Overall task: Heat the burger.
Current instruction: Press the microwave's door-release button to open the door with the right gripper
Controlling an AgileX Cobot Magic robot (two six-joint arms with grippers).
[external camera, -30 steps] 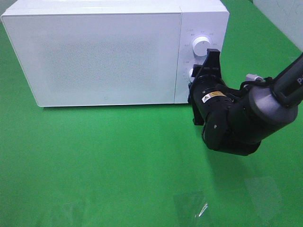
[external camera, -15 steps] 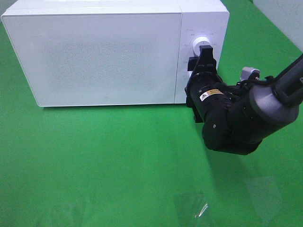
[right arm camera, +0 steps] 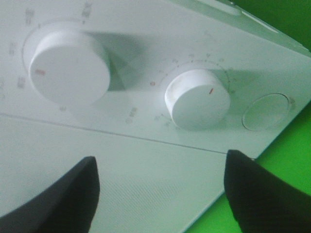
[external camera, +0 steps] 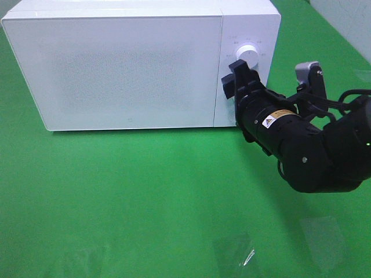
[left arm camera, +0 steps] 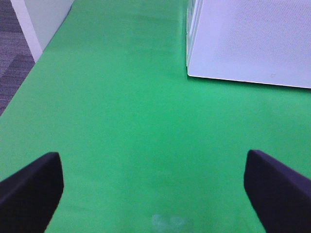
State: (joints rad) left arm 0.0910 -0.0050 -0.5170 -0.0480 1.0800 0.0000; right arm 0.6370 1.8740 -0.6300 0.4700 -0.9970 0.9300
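The burger is out of view. The white microwave (external camera: 116, 63) stands at the back of the green table with its door shut; it also shows in the left wrist view (left arm camera: 248, 39). My right gripper (external camera: 232, 80) is at its control panel, in front of the lower knob (right arm camera: 197, 99) and below the upper knob (external camera: 249, 53) (right arm camera: 68, 68). In the right wrist view its fingers (right arm camera: 262, 194) are spread wide and hold nothing. My left gripper (left arm camera: 155, 191) is open and empty over bare green table, outside the exterior view.
A round button (right arm camera: 266, 111) sits beside the lower knob. A white panel (left arm camera: 39, 19) and grey floor (left arm camera: 9, 53) lie past the table's edge by the left arm. Shiny patches (external camera: 237, 252) mark the cloth at the front.
My right gripper has rolled at the wrist and shifted a little left and up along the control panel. The arm behind it has swung lower and to the right.
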